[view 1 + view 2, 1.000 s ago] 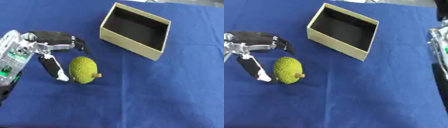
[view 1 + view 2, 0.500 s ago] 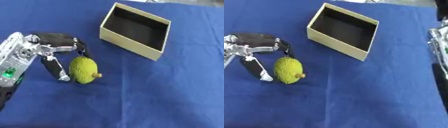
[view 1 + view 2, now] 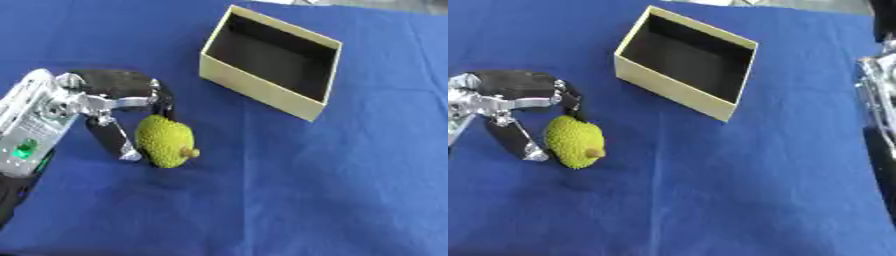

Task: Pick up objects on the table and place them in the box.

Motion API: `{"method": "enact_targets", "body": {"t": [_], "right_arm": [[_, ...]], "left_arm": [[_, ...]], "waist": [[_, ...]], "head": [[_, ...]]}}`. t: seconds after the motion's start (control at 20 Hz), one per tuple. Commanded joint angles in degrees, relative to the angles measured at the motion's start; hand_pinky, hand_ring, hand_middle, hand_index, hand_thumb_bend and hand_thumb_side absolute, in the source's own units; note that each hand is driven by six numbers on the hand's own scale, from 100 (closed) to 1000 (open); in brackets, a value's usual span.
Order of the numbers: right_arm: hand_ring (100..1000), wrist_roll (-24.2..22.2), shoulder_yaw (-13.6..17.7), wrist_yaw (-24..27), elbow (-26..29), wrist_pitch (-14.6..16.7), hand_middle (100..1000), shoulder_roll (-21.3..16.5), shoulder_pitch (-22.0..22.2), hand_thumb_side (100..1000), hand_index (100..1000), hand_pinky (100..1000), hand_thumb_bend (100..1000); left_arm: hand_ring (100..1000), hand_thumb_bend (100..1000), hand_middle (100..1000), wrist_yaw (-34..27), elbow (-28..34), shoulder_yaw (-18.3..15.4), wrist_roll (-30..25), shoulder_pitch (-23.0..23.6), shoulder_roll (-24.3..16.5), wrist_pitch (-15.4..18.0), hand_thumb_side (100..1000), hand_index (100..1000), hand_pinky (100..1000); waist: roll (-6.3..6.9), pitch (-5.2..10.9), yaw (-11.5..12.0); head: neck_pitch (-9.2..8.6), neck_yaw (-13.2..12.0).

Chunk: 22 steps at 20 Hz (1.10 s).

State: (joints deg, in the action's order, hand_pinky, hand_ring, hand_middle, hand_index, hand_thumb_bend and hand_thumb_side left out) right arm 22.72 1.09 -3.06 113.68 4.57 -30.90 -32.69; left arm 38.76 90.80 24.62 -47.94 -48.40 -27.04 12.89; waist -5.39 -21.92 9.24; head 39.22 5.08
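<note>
A green bumpy fruit (image 3: 164, 140) with a short brown stem lies on the blue cloth at the left. My left hand (image 3: 107, 88) reaches in from the left edge and sits over it. The thumb stands against the fruit's left side and the curled fingers touch its far top, so the fruit is between them. An open yellow cardboard box (image 3: 259, 92) with a dark inside stands at the back centre, apart from the fruit. Part of my right hand (image 3: 878, 96) shows at the right edge of the right eye view, silver and black.
Blue cloth (image 3: 332, 190) covers the whole table. Nothing else lies between the fruit and the box. The box sits askew, one corner towards the fruit.
My left hand has shifted a little to the right and closed round the fruit. The fruit and the box have stayed in place.
</note>
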Motion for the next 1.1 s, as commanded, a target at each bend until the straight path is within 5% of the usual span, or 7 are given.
{"method": "enact_targets", "body": {"t": [0.05, 0.35, 1.1], "right_arm": [[661, 0.3, 0.8, 0.4, 0.9, 0.0, 603, -0.7, -0.3, 664, 736, 746, 370], [661, 0.4, 0.9, 0.4, 0.9, -0.1, 603, -0.7, -0.2, 665, 736, 746, 369], [659, 0.5, 0.9, 0.5, 0.9, 0.0, 602, -0.7, 0.0, 669, 735, 745, 364]], "left_arm": [[586, 462, 565, 1.2, 0.6, -0.1, 1.6, -0.6, -0.2, 0.3, 100, 654, 683], [467, 357, 442, 2.3, 0.5, 0.0, 4.9, -0.5, 0.4, 0.4, 100, 512, 589], [354, 432, 398, -0.1, 0.7, 0.3, 2.3, -0.6, 0.7, 2.1, 100, 384, 460]], "waist": [[0.19, 1.3, 0.0], [0.14, 1.36, -0.1], [0.17, 1.59, 0.2]], "head": [[-0.24, 0.1], [-0.21, 0.2], [-0.24, 0.2]]}}
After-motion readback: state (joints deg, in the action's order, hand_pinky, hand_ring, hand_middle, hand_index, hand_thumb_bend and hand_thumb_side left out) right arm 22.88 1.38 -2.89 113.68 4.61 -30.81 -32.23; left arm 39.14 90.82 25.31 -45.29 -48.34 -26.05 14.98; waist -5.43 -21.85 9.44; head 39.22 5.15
